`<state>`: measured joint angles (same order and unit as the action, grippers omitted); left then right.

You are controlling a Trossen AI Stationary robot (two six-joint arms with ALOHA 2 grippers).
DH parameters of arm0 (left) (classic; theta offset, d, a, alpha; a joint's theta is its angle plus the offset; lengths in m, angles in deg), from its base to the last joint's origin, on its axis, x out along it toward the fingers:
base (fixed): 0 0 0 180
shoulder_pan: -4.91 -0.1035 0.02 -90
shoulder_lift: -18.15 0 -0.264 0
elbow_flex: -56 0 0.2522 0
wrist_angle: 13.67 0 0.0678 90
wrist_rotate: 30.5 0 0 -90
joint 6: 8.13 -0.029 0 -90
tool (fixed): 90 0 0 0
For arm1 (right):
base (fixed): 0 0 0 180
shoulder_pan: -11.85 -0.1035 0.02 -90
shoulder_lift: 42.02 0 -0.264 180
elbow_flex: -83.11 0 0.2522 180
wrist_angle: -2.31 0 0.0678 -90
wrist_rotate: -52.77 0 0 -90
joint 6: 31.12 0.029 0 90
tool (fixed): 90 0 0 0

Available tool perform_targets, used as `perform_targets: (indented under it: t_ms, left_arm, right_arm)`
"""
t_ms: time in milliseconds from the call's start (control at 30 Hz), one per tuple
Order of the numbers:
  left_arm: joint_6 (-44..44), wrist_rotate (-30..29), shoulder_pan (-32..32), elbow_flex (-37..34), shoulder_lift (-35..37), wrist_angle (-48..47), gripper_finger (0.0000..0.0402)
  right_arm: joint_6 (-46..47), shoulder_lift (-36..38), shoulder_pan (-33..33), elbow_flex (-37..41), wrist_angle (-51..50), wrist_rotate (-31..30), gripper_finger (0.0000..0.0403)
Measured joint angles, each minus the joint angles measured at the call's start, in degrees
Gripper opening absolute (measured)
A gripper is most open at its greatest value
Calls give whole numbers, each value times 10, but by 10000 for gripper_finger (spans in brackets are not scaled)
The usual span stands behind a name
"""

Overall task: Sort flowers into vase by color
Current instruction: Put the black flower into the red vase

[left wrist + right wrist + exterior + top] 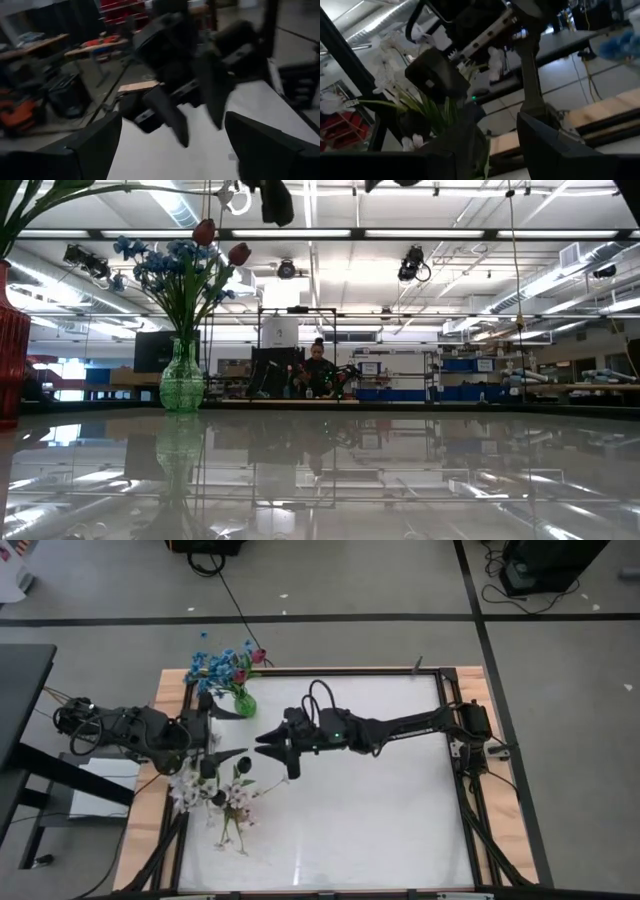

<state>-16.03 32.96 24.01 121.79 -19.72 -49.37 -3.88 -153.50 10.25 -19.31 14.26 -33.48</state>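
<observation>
Under left gripper (228, 735) (fingers apart): white flowers (215, 795) | right gripper (268, 743) beside, fingers apart

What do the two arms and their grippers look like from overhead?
Both arms are dark with jointed segments. The right arm has a small green light and a black cable loop near its wrist. Each gripper, left gripper and right gripper, has two pointed black fingers.

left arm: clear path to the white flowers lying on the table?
Probably yes. The left tool hangs open right beside the white-blossomed green-stemmed flowers; the right tool sits close but off to the side.
</observation>
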Motion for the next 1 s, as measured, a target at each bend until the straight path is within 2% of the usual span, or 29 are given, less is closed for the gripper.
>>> perform_targets:
  t_ms: [200, 433, 600, 1000]
  left_arm:
    - [28, -70, 0, 0, 1, 6, 359]
    - [40, -78, 0, 0, 1, 14, 359]
    - [25, -78, 0, 0, 1, 12, 359]
    - [18, -83, 0, 0, 0, 11, 359]
  right_arm:
    - [-39, 0, -18, -5, 17, -14, 157]
    - [-101, -10, -31, -10, 58, -33, 156]
    - [-124, -68, -31, -85, 34, -3, 156]
    - [-105, -189, -31, -244, 8, 75, 155]
